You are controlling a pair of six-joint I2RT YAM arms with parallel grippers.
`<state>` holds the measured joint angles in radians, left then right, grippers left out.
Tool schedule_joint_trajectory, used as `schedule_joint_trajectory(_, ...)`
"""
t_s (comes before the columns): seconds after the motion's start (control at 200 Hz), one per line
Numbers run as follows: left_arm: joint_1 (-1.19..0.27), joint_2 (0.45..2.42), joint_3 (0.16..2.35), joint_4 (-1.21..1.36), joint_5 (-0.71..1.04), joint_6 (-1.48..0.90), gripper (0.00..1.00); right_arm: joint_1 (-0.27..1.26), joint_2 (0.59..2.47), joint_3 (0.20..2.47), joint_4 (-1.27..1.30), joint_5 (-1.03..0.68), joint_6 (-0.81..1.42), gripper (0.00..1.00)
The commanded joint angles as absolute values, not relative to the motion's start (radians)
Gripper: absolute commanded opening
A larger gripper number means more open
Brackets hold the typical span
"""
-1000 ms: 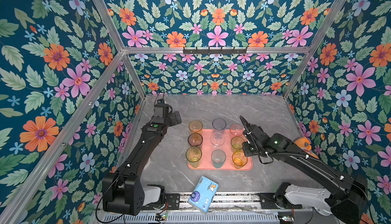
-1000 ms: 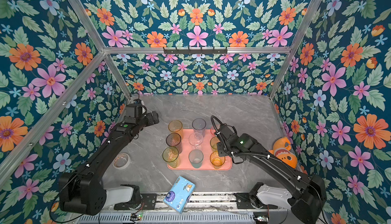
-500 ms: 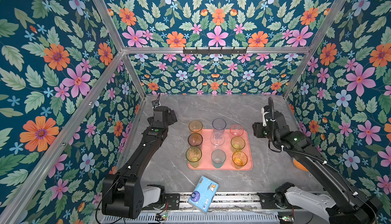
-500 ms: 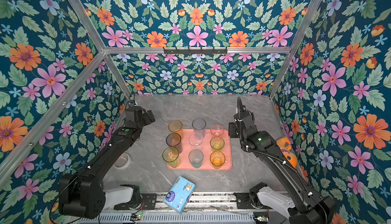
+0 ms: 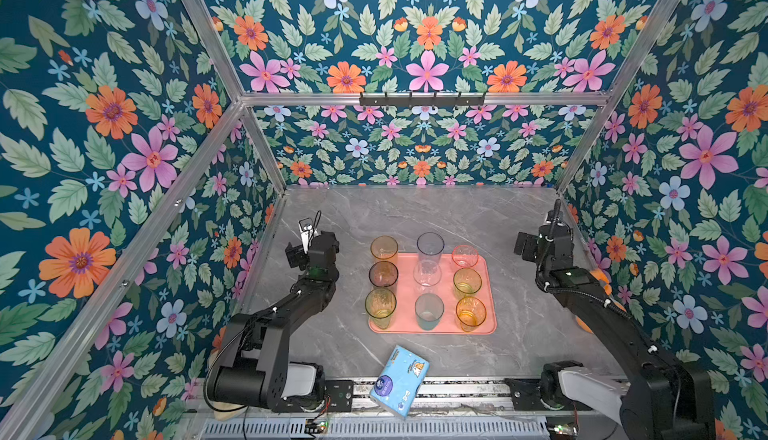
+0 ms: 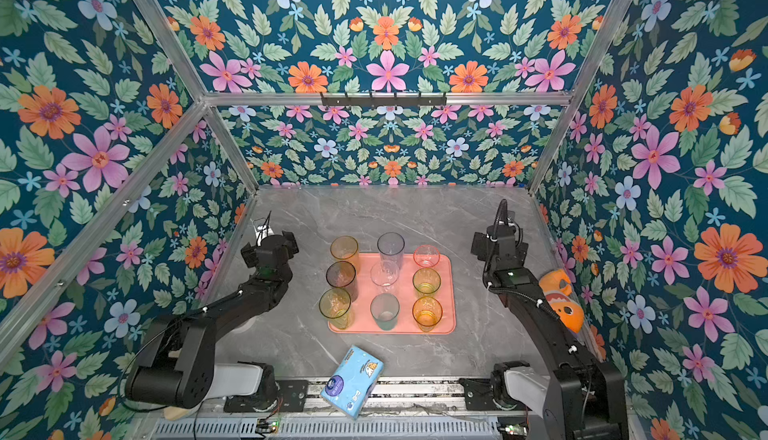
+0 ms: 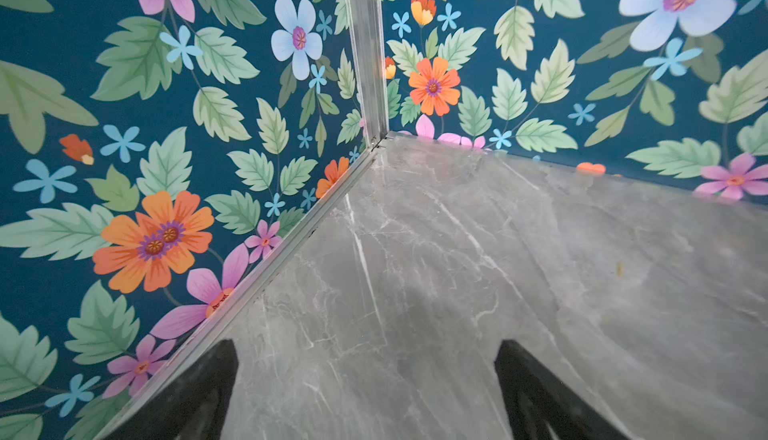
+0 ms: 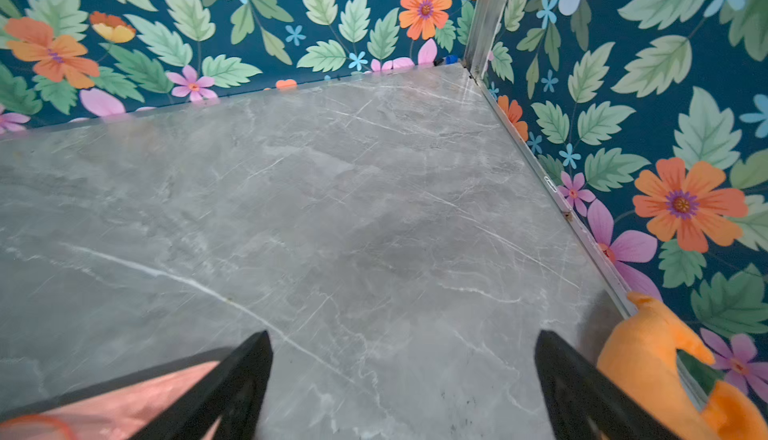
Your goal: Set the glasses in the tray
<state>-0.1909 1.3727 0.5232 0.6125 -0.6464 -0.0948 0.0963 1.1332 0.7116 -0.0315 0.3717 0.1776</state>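
The salmon-pink tray lies mid-table in both top views. Several glasses stand upright on it in three rows, among them a tall amber one, a tall clear one, a short pink one and a teal one. My left gripper hovers by the left wall, open and empty over bare marble. By the right wall my right gripper is open and empty too. A tray corner shows beside one finger.
A blue tissue pack lies tilted over the table's front edge. An orange plush toy leans against the right wall, close behind my right arm. Floral walls close in the left, right and far sides.
My right gripper has drawn back from the tray's right-hand glasses to the right wall and opened wide. My left gripper has pulled back a little toward the left wall.
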Motion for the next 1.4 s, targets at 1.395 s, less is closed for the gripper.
schedule_joint_trajectory(1.395, -0.081, 1.558, 0.285, 1.192, -0.305, -0.017, 1.00, -0.008, 1.135, 0.328, 0.560, 0.188, 0.062, 0.99)
